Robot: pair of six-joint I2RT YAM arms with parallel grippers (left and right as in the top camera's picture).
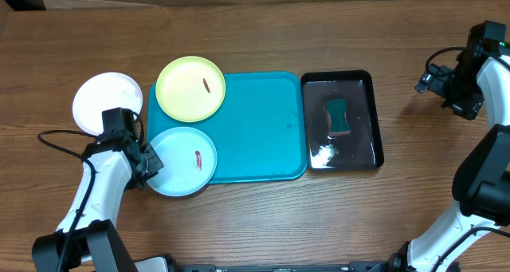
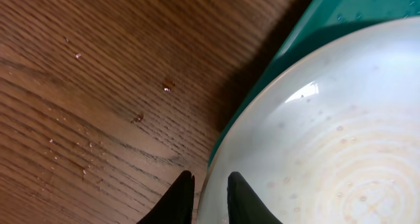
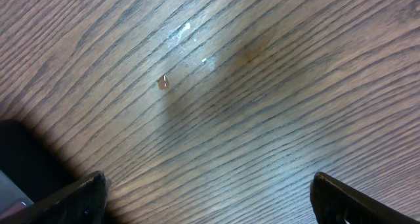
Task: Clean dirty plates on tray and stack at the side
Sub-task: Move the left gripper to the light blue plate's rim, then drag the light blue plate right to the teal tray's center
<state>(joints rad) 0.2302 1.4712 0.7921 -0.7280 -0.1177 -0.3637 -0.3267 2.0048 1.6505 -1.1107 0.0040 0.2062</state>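
1. The light blue plate [image 1: 185,175] lies at the turquoise tray's [image 1: 255,128] corner nearest the left arm. Its left edge hangs out past the tray's rim. A reddish smear [image 1: 198,160] marks its middle.
2. The left pincer [image 1: 150,162] sits at that overhanging edge. In the wrist view, its fingers [image 2: 184,198] stand one on each side of the plate's rim with only a narrow gap. I cannot tell whether they already press on it.
3. The yellow plate [image 1: 183,96] lies at the tray's far left corner and overlaps the rim there. It is just beside the blue one and also carries a small reddish mark.
4. The white plate [image 1: 103,96] rests on the desk [image 1: 255,224], left of the tray and close to the yellow plate. The left arm partly covers it.
5. A glossy black tray [image 1: 362,144] lies alongside the turquoise tray on its right. It holds a green sponge [image 1: 337,116] and a patch of white foam [image 1: 323,152].
6. The right pincer [image 3: 209,184] hangs over bare wood, well off to the right. Its fingers are spread wide apart, with nothing between them.
7. Small droplets [image 2: 167,86] dot the desk near the blue plate.
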